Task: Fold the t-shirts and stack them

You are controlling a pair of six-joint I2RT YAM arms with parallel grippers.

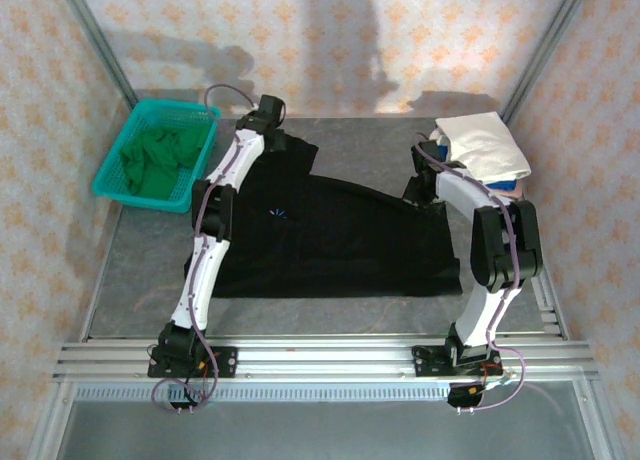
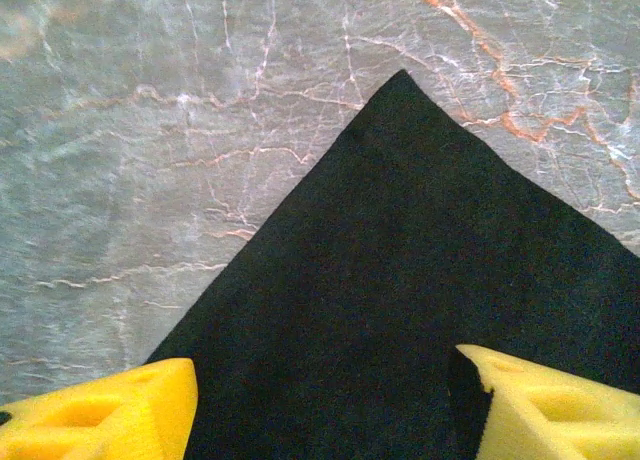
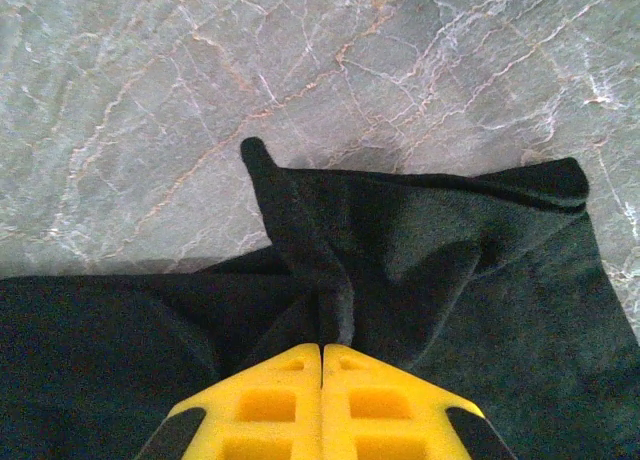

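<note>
Grey marble table (image 1: pixel 140 270). Across it, black shirt (image 1: pixel 330 245), mostly flat. Soft, limp, light: sure to sag, so best taken by corners and hems. Over far corner, left gripper (image 2: pixel 325 405) spread; right gripper (image 3: pixel 322 355) pressed together, pinching a raised fold.

- Top external view: fixed high up behind the arm bases. It looks down and forward over the whole table (image 1: pixel 140 270) from well back.
- Left wrist view: close above the table. It faces down past the left gripper (image 2: pixel 325 395) onto one corner of the black t-shirt (image 2: pixel 400 280).
- Right wrist view: equally close. It faces down past the right gripper (image 3: pixel 321 352).
- Shared area: all three views include the black t-shirt and the marbled table top.
</note>
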